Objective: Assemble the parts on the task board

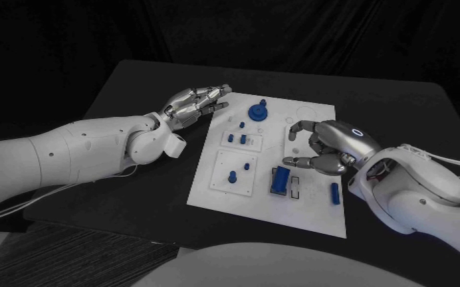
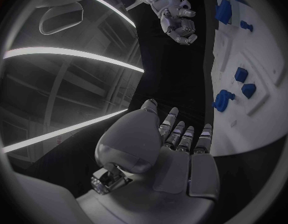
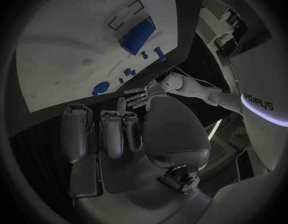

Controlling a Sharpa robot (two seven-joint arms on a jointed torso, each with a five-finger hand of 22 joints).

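The white task board (image 1: 316,207) lies mid-table. On it are a round blue knob part (image 1: 257,111), small blue pegs (image 1: 243,139), a blue block (image 1: 280,181) and a blue bar (image 1: 334,192). My left hand (image 1: 197,104) hovers at the board's far left corner, fingers stretched out and holding nothing. My right hand (image 1: 326,144) hangs over the board's right side with its fingers loosely curved and nothing between them. The left wrist view shows my left hand (image 2: 181,144) beside the board (image 2: 268,59) and the knob part (image 2: 223,99). The right wrist view shows my right hand (image 3: 113,134) above the block (image 3: 138,35).
The black table (image 1: 134,88) surrounds the board, with bare surface to the left and behind. Two raised white plates (image 1: 234,173) on the board's left half carry the pegs. An outlined slot (image 1: 296,189) lies just right of the blue block.
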